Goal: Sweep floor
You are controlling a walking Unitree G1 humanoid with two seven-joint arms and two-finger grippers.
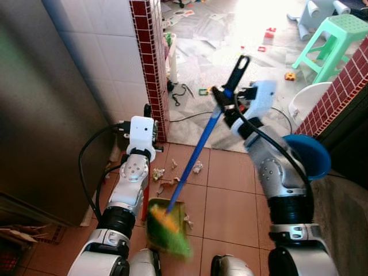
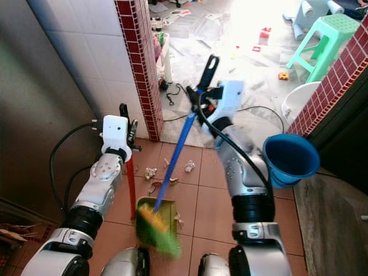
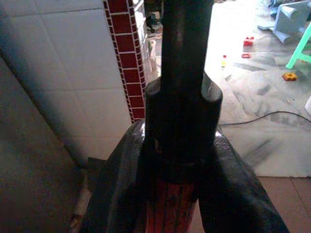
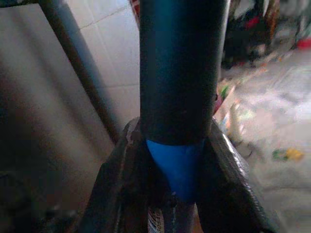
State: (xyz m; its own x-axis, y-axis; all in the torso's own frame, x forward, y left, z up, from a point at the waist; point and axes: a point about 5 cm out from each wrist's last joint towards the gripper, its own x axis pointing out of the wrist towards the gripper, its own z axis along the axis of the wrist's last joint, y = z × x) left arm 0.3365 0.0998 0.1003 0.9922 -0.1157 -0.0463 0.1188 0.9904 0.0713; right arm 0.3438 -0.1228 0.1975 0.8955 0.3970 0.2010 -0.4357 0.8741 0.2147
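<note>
Blurrily, broom point(image 1: 195, 150) bristles hide dustpan point(image 1: 167, 221) (partly).

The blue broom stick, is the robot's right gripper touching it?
Touching. The right wrist view shows the right gripper with both black fingers pressed against the blue broom handle.

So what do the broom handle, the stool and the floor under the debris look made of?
Broom handle: blue, smooth, with a black grip; it looks like painted metal or plastic, and which one is unclear. It is held in the right claw. Stool: mint green, moulded with a perforated seat, likely plastic. Floor: matte terracotta tiles with visible grout lines.
</note>
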